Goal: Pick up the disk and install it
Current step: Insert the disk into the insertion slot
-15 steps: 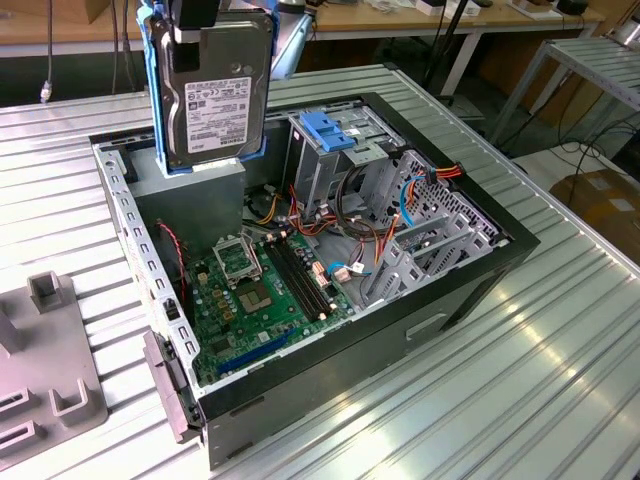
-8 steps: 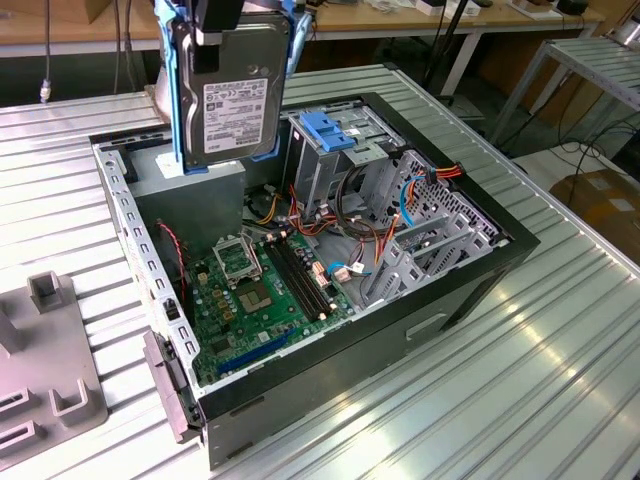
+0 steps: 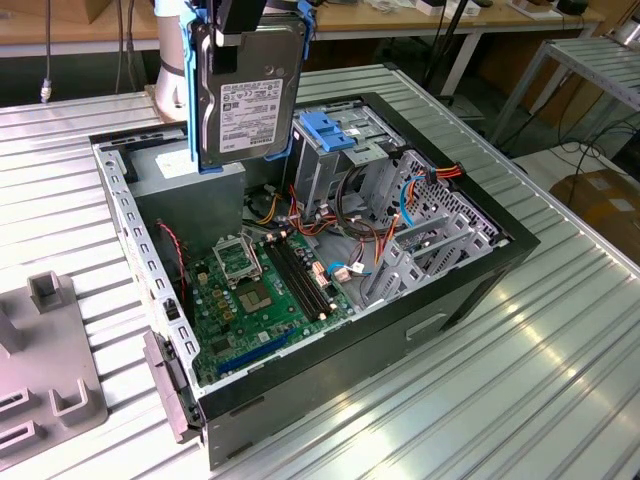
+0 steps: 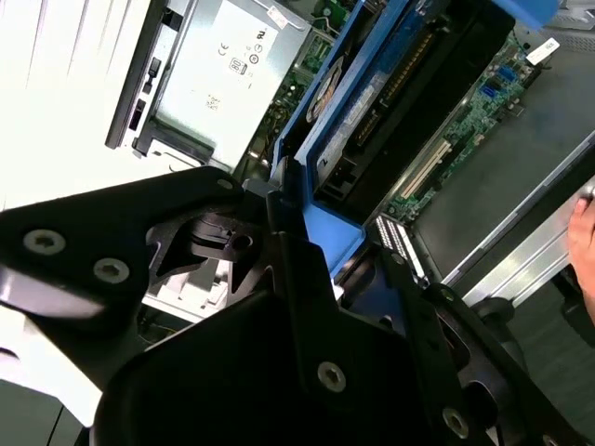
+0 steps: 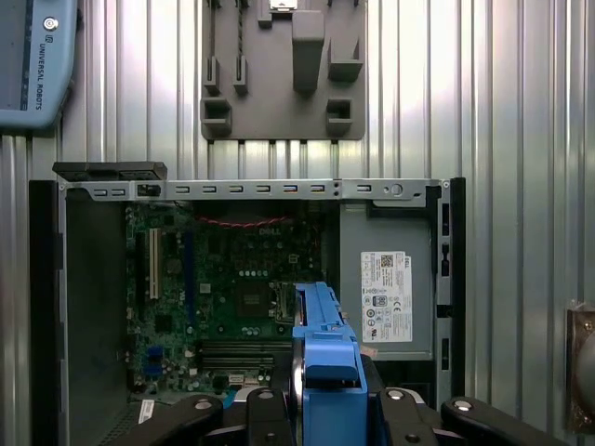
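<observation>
Hanging over the open case (image 3: 450, 300) right now, so here's a quick rundown across the exterior view from its left. First up is the grey fixture block (image 3: 45, 350) on the ribbed counter (image 3: 530, 380), apart from the case. Next comes the power supply (image 3: 180, 165) tucked in the case's corner, and above it the disk (image 3: 250, 100), upright in the air with its label facing the camera and blue rails down both long sides. It's touching nothing below. My jaws are clamped on its top end. In the first wrist view the disk (image 5: 325, 372) sits squarely between them. Further right is the motherboard (image 3: 260, 290) on the case floor, then the blue-topped drive cage (image 3: 335, 135), then a tangle of cables (image 3: 350, 215) just beside it.

What worries me is that the grip is only on one end, so if it slips the disk lands on the power supply or the board. If the disk is tilted, a rail could catch the cage's rim, and those loose cables look easy to snag or pinch. There's also a person's hand (image 4: 586, 232) near the case's outer wall in the second wrist view, which I'd rather not bump.

Count: one disk, one case, one power supply, one motherboard, one cage, one fixture block and one hand.
</observation>
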